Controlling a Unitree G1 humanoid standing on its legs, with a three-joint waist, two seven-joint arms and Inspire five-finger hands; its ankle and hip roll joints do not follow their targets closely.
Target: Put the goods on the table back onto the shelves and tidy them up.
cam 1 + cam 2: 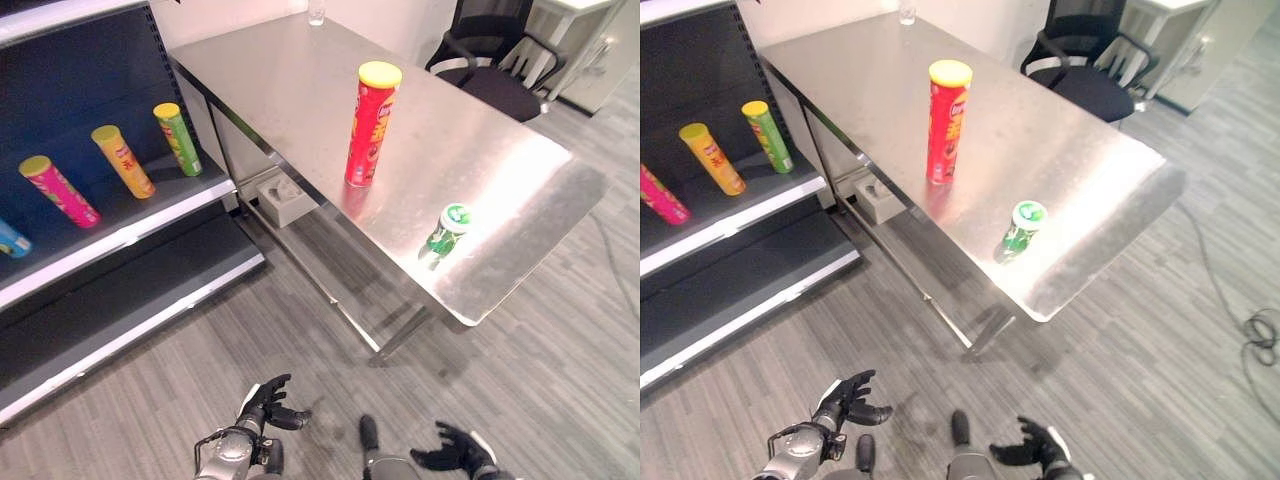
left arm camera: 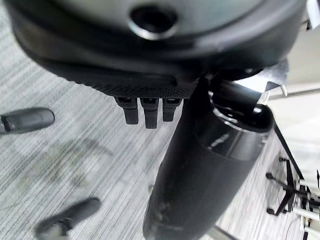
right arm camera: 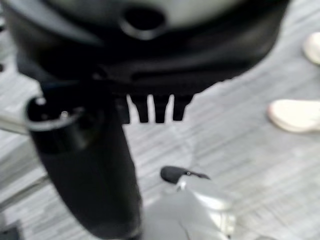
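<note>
A tall red chip can with a yellow lid point(image 1: 373, 124) stands upright near the middle of the steel table point(image 1: 300, 90). A small green can point(image 1: 447, 231) stands closer to the table's near edge. On the dark shelf point(image 1: 150, 215) at the left stand a pink can point(image 1: 60, 192), an orange can point(image 1: 123, 160) and a green can point(image 1: 178, 139), all upright. My left hand point(image 1: 266, 403) hangs low over the floor, fingers relaxed and holding nothing. My right hand point(image 1: 455, 452) is also low, open and empty.
A grey box point(image 1: 285, 197) sits on the floor under the table by the shelf. A black office chair point(image 1: 490, 70) stands beyond the table. A clear glass point(image 1: 317, 12) is at the table's far end. A person's white shoes point(image 3: 295, 115) are on the floor.
</note>
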